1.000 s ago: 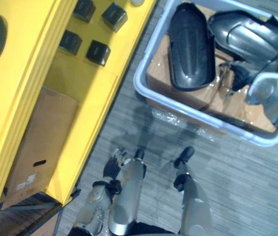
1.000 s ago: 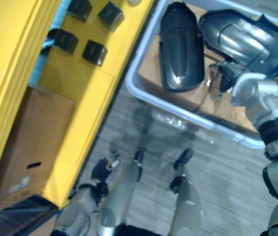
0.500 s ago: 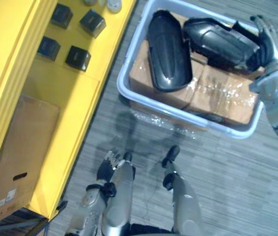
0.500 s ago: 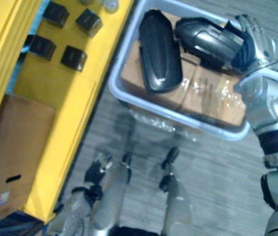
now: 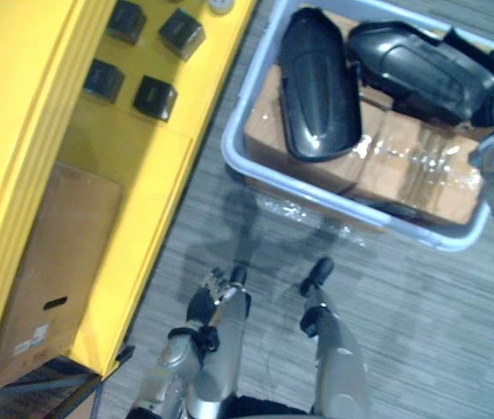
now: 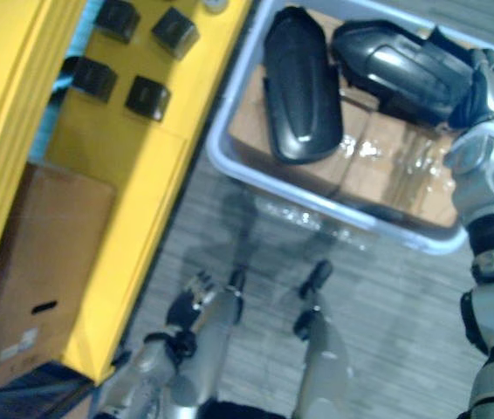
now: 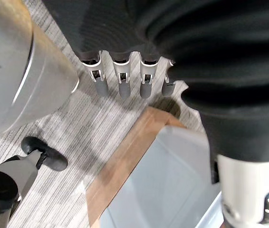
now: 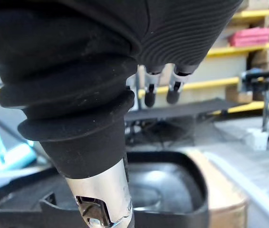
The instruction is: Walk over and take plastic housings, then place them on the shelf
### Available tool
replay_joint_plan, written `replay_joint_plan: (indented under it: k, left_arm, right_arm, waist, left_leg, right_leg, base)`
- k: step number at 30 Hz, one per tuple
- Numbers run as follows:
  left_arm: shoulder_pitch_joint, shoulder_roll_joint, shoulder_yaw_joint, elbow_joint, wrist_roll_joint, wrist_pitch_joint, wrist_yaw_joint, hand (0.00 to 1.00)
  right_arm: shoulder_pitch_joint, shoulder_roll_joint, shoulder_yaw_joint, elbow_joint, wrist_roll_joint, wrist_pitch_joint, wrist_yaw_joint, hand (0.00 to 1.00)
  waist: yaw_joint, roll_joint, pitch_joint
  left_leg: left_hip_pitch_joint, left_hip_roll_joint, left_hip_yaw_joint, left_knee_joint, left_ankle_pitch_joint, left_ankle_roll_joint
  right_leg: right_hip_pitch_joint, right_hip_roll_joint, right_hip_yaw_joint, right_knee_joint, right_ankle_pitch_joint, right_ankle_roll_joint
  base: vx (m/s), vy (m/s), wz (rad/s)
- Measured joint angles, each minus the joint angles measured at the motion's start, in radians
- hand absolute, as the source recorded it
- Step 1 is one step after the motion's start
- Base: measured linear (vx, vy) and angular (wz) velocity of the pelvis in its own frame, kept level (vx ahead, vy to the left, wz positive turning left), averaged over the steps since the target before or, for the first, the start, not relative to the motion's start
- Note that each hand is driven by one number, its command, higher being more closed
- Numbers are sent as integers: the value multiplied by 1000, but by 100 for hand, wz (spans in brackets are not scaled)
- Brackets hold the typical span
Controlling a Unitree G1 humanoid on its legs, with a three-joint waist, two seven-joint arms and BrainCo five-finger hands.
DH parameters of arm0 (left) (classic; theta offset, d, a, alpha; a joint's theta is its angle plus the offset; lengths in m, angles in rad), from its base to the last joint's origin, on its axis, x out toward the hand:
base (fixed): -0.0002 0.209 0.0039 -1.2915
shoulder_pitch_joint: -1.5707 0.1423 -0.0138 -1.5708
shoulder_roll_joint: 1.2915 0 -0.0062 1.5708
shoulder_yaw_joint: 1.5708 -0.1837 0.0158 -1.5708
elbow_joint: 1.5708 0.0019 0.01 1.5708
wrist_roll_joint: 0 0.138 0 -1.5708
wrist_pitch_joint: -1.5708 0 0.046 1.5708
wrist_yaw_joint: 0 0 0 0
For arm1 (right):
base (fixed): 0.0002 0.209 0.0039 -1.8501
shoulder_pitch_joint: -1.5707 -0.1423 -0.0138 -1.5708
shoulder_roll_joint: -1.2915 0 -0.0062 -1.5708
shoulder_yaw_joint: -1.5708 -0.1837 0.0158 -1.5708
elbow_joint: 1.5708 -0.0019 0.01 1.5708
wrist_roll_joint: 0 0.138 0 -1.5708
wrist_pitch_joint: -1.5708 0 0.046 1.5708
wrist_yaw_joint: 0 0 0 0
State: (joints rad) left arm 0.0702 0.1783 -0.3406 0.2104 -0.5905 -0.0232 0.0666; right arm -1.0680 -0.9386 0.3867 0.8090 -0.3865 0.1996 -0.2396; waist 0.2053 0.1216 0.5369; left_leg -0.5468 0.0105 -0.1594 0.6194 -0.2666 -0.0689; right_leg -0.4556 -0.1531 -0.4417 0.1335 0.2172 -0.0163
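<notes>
Inspector: Location of the plastic housings?

Technician: Both lie in the pale grey tub point(image 5: 360, 214), resting on brown cartons point(image 5: 413, 175) wrapped in clear film. The oval housing point(image 5: 319, 83), glossy black, lies on the side nearer the yellow shelf point(image 5: 133, 157). The second housing point(image 5: 421, 70), dark and contoured, lies just beside it, toward the robot's right.

Inspector: State of each hand?

Technician: The right hand point(image 6: 484, 83) is at the right-hand end of the second housing. Its own wrist view shows its fingers point(image 8: 149, 92) extended in the air above the housing, open and holding nothing. Contact between the hand and the housing cannot be confirmed. The left hand point(image 5: 203, 297) hangs low over the grey striped carpet point(image 5: 421, 332), with its fingers point(image 7: 121, 84) straight and holding nothing.

Inspector: Shelf contents and markings?

Technician: Four small black cubes point(image 5: 154, 96) sit on the shelf surface. A cardboard box point(image 5: 64, 262) stands on a lower level of the shelf. It has a hand slot and a white label point(image 5: 33, 336), but the print on the label is too small to read.
</notes>
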Motion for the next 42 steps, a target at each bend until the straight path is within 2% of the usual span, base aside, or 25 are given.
replay_joint_plan:
  k: [4, 8, 13, 17, 19, 20, 21, 23, 26, 30, 42]
  left_arm:
    - [2, 0, -18, 31, 0, -10, -4, 0]
    - [2, 0, -28, 46, -1, -34, -11, 0]
    - [2, -2, -35, 46, -1, -34, -12, 0]
    - [1, -15, -36, 58, -2, -35, -12, 0]
    - [1, -33, -39, 68, -2, -39, -13, 0]
    - [0, -36, -57, 74, -2, -41, -13, 0]
    - [-6, -36, -69, 85, -2, -41, -14, 0]
    - [-14, -40, -77, 100, -2, -41, -22, 0]
    - [-40, -48, -77, 130, -3, -43, -32, 0]
    - [-64, -55, -105, 166, -31, -71, -40, 0]
    - [-92, -71, -107, 201, -31, -107, -40, 0]
  right_arm:
    - [-49, -11, 29, 58, 13, 17, 29, 0]
    - [-49, -19, 37, 106, 20, 20, 71, 0]
    - [-55, -41, 40, 125, 20, 20, 103, 0]
    - [-66, -48, 61, 160, 20, 20, 122, 0]
    - [-66, -52, 65, 179, 19, 20, 131, 0]
    - [-66, -52, 71, 188, 18, 21, 131, 100]
    - [-66, -57, 79, 189, 18, 22, 131, 100]
    - [-66, -66, 80, 190, 16, 22, 130, 100]
    - [-81, -87, 81, 202, -5, 23, 129, 100]
    - [-102, -126, 106, 211, -71, 27, 121, 100]
    - [-106, -138, 106, 210, -152, 68, 65, 100]
  waist:
    - [15, 34, -2]
    - [26, 36, -3]
    - [34, 37, -4]
    - [46, 52, -13]
    - [59, 72, -27]
    - [62, 87, -37]
    - [64, 102, -48]
    - [74, 115, -57]
    - [92, 124, -63]
    - [116, 140, -74]
    - [140, 142, -76]
  left_leg:
    - [-13, -9, 1, 0, 4, 6]
    - [-21, -16, 1, -6, 11, 8]
    - [-40, -23, -5, -6, 15, 9]
    - [-52, -26, -9, 1, 16, 9]
    - [-52, -29, -10, 2, 15, 9]
    - [-57, -31, -14, 3, 15, 9]
    - [-68, -34, -20, 6, 15, 9]
    - [-83, -35, -18, 12, 15, 9]
    - [-97, -36, -18, 20, 15, 9]
    - [-121, -38, -22, 30, 15, 9]
    - [-160, -37, -25, 48, 13, 10]
  right_leg:
    - [-19, -12, 1, 17, -5, 3]
    - [-35, -25, 0, 33, -16, 3]
    - [-52, -33, -10, 40, -23, -4]
    - [-67, -38, -13, 55, -27, -2]
    - [-70, -42, -14, 64, -33, 1]
    - [-74, -45, -17, 71, -40, -2]
    - [-82, -48, -22, 76, -43, -3]
    - [-102, -52, -20, 90, -46, -6]
    - [-120, -57, -17, 108, -53, -8]
    - [-139, -60, -23, 112, -55, -5]
    - [-174, -62, -23, 131, -59, -7]
  base:
    - [-45, 80, 5]
    - [-42, 57, 4]
    - [-38, 44, 6]
    - [-32, 53, 2]
    - [-18, 42, 5]
    - [-36, 66, 11]
    - [-41, 70, 9]
    - [-36, 59, 0]
    - [-36, 56, 0]
    - [-28, 53, 2]
    - [-3, 51, 0]
